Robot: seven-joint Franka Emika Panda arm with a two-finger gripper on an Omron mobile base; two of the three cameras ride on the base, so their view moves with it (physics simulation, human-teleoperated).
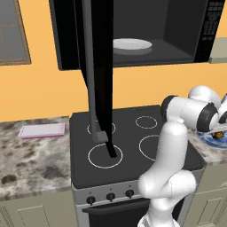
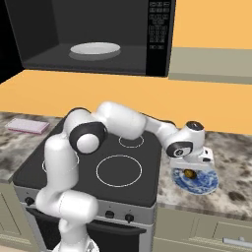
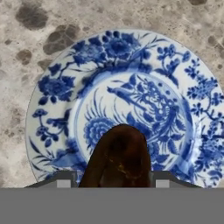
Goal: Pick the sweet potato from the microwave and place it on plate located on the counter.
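hand (image 2: 191, 170) clamped on potato (image 3: 117, 157) | above plate (image 3: 57, 109) centre, potato at 6 o'clock in hand view | plate on tabletop (image 2: 231, 147) | microwave (image 2: 160, 37) door open

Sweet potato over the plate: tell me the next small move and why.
Probably lower a little, then open the jaws. In the hand view the sweet potato sits between the fingertips with the plate centred beneath. In the right base view the gripper hangs just over the plate on the counter; whether the potato touches it cannot be told.
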